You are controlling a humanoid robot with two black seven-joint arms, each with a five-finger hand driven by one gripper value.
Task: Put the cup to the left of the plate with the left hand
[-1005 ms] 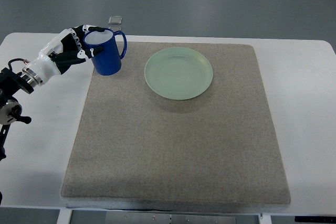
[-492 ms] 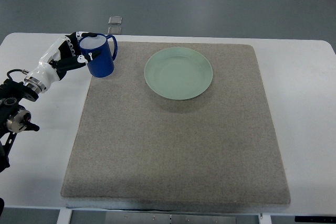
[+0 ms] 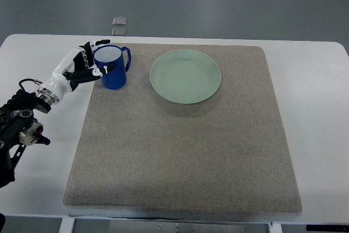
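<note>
A blue cup (image 3: pixel 114 71) with a white inside stands upright on the grey mat (image 3: pixel 185 151), just inside its far left corner, handle pointing right. The pale green plate (image 3: pixel 185 76) lies to the cup's right with a small gap between them. My left hand (image 3: pixel 105 55) comes in from the left and wraps the cup's left side: the thumb (image 3: pixel 104 70) lies on the cup's front and the other fingers (image 3: pixel 99 42) reach behind the rim. The right arm does not show.
The mat covers most of the white table (image 3: pixel 322 135). Two small grey squares (image 3: pixel 119 25) lie on the floor beyond the table's far edge. My left forearm (image 3: pixel 32 107) runs along the table's left side.
The left hand has carried the cup a little right and toward me, lower onto the mat's far left corner. The plate has not moved.
</note>
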